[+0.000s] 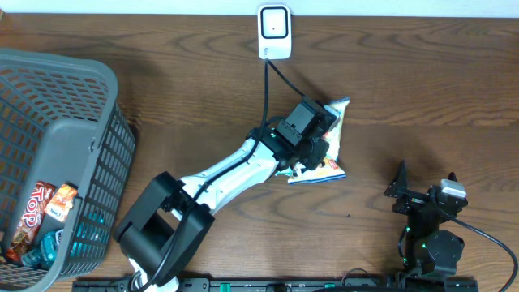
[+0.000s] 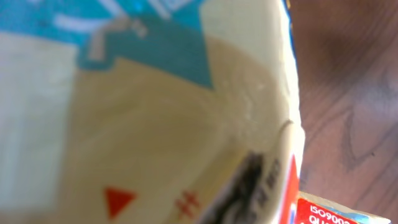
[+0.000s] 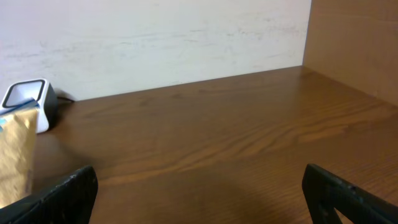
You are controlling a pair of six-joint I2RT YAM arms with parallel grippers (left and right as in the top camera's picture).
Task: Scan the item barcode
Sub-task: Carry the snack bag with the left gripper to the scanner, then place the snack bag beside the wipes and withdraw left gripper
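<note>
1. The left fingers (image 1: 319, 148) were shut on the snack packet (image 1: 338, 120). From overhead their dark head sat right on the packet's left side. The left wrist camera showed mostly cream and blue wrapper pressed up close, so I couldn't see the fingertips themselves.
2. The right fingers (image 3: 69, 194) stood fully apart with nothing between them, only bare bench (image 1: 422, 89) ahead.
3. The packet lay mid-bench, tilted, with its top corner toward the back right. It was in front of the white scanner (image 1: 274, 32) and apart from it.
4. The left arm (image 1: 231, 172) reached diagonally from its base at the front left up toward the centre.
5. The right arm (image 1: 434, 247) was folded low at the front right, well apart from the packet.
6. A grey basket (image 1: 49, 89) sat at far left with a few wrapped items inside.
</note>
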